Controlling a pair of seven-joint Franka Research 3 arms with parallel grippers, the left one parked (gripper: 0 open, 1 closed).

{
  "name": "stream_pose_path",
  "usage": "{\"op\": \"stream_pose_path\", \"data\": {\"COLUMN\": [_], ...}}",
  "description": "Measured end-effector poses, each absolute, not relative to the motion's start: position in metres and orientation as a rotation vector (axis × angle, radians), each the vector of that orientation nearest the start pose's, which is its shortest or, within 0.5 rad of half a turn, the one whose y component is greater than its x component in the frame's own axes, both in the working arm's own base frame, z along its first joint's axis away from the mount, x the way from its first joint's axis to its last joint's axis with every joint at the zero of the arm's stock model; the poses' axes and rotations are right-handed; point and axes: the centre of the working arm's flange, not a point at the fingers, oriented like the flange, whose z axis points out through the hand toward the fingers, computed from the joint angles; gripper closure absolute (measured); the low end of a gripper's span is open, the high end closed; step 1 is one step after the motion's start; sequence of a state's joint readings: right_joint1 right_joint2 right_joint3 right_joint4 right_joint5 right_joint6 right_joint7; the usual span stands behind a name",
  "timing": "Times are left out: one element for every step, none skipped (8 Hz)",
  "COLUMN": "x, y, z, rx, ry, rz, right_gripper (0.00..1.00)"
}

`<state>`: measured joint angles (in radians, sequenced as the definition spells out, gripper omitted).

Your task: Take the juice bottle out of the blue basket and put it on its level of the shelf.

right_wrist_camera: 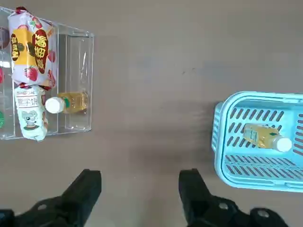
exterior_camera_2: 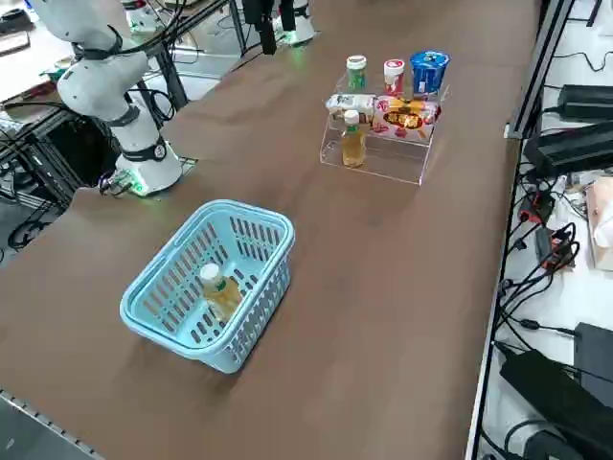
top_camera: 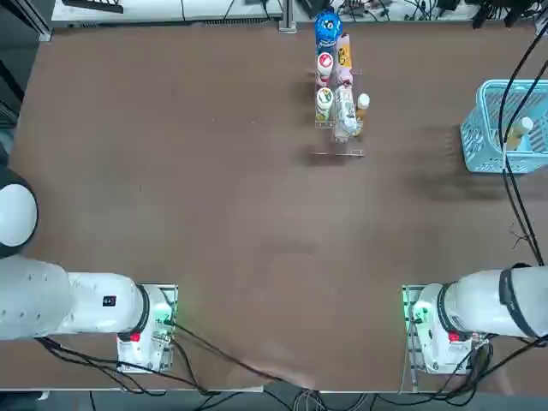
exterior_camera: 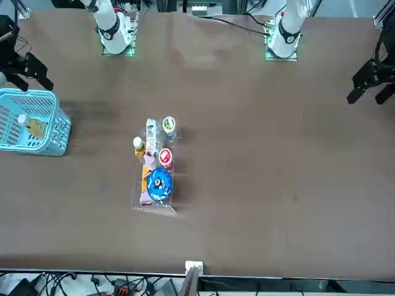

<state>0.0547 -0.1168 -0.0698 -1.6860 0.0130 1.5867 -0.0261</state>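
The juice bottle [right_wrist_camera: 265, 137] lies on its side in the blue basket [right_wrist_camera: 236, 165], white cap and amber liquid showing; it also shows in the side view [exterior_camera_2: 218, 290] and the top view [top_camera: 518, 130]. The clear stepped shelf [exterior_camera_2: 374, 163] stands at mid-table with a second juice bottle [exterior_camera_2: 352, 139] upright on its lowest step. My right gripper [right_wrist_camera: 139, 177] hangs high over the table, open and holding nothing, on the robot's side of the gap between shelf and basket. The front view has the gripper [exterior_camera: 23, 61] just beyond the basket [exterior_camera: 55, 132].
The shelf's upper steps hold a blue-lidded cup [exterior_camera_2: 428, 69], a red-capped bottle [exterior_camera_2: 393, 75], a green-capped bottle [exterior_camera_2: 355, 72] and snack packets [exterior_camera_2: 402, 113]. The basket sits near the table's right edge [exterior_camera_2: 498, 287]. Cables hang by the basket in the top view.
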Motion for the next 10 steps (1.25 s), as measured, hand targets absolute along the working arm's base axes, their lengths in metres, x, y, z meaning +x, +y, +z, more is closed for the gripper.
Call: {"op": "stream_pose_path", "data": {"x": [0.519, 0.519, 0.519, 0.518, 0.518, 0.518, 0.518, 0.52, 0.522, 0.524], "y": [-0.009, -0.009, -0.01, -0.012, -0.017, -0.022, -0.027, -0.043, -0.069, -0.106], "z": [0.634, 0.634, 0.634, 0.634, 0.633, 0.632, 0.629, 0.622, 0.612, 0.599], "rx": [-3.121, -3.121, -3.121, -3.121, -3.12, -3.122, -3.124, -3.125, -3.125, -3.121], "ry": [-0.024, -0.031, -0.032, -0.026, -0.016, -0.009, 0.006, 0.025, 0.03, 0.058], "rz": [-0.024, -0.023, -0.023, -0.023, -0.022, -0.013, 0.005, 0.028, 0.057, 0.084], "right_gripper": [0.0, 0.0, 0.0, 0.0, 0.0, 0.0, 0.0, 0.0, 0.0, 0.0]}}
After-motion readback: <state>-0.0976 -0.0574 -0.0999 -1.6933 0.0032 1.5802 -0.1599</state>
